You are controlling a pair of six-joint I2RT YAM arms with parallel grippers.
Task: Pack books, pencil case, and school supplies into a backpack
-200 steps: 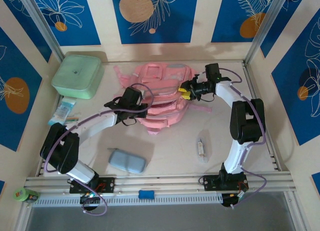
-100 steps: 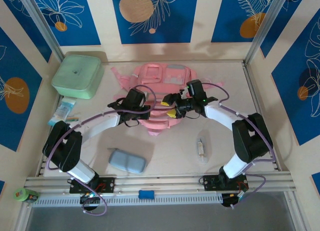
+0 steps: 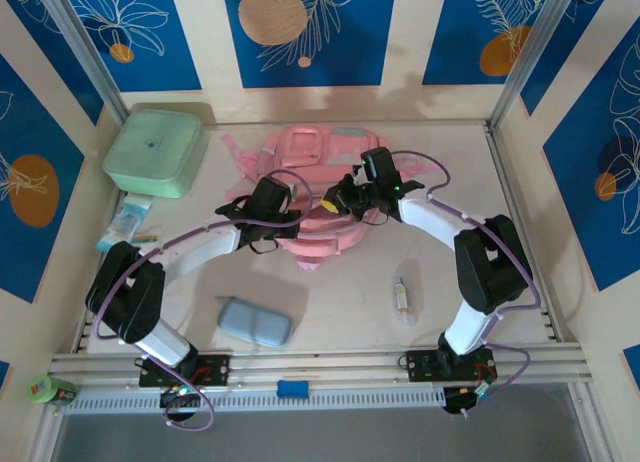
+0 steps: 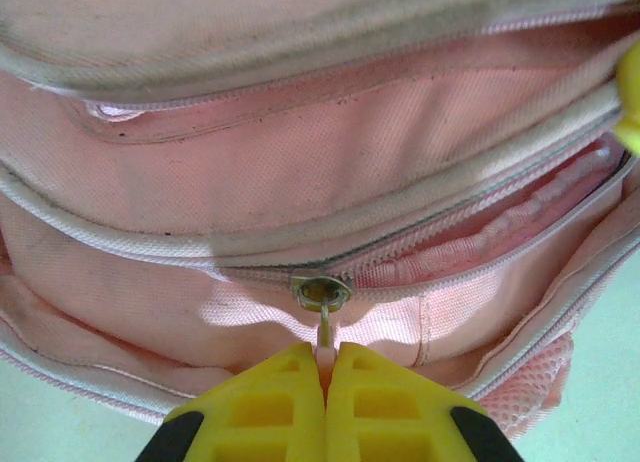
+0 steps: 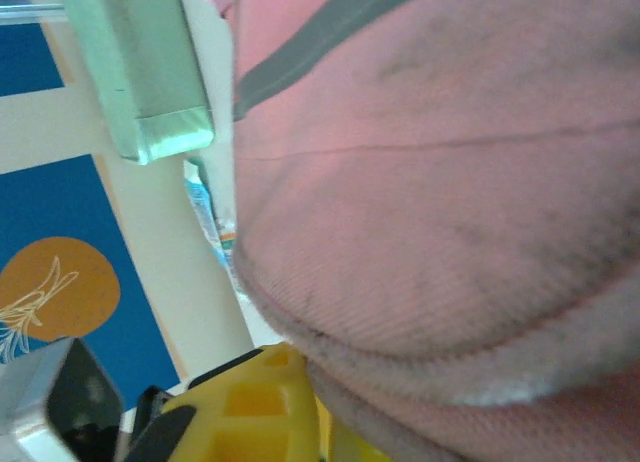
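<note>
Two robot arms meet over a pink fabric backpack [image 3: 310, 147] w/ grey trim, lying mid-tabletop [image 3: 340, 312] toward the back wall. The left end effector [image 4: 326, 387], yellow fingers [image 4: 260, 412] clenched tight, pinches the small metal zip pull [image 4: 322, 300] of a front pocket. The zip is undone to the right of the slider, pink lining showing in the gap. The right end effector [image 3: 332, 204] is closed too, pressed vs. the bag's top fabric just beside the left one. Its wrist view has one yellow finger [image 5: 265, 392] tucked under a fold of pink cloth; can't tell if any cloth is nipped. A soft blue-grey oblong pencil case [image 3: 254, 322] lies at front left, near the left arm's base, well apart from the bag. A slim stick in clear plastic wrapper [image 3: 402, 297] lies front right, beside the right arm. A mint-green square lidded box [image 3: 155, 152] sits in the back-left corner, w/ pale blue flat packets [image 3: 128, 222] just in front of it.
</note>
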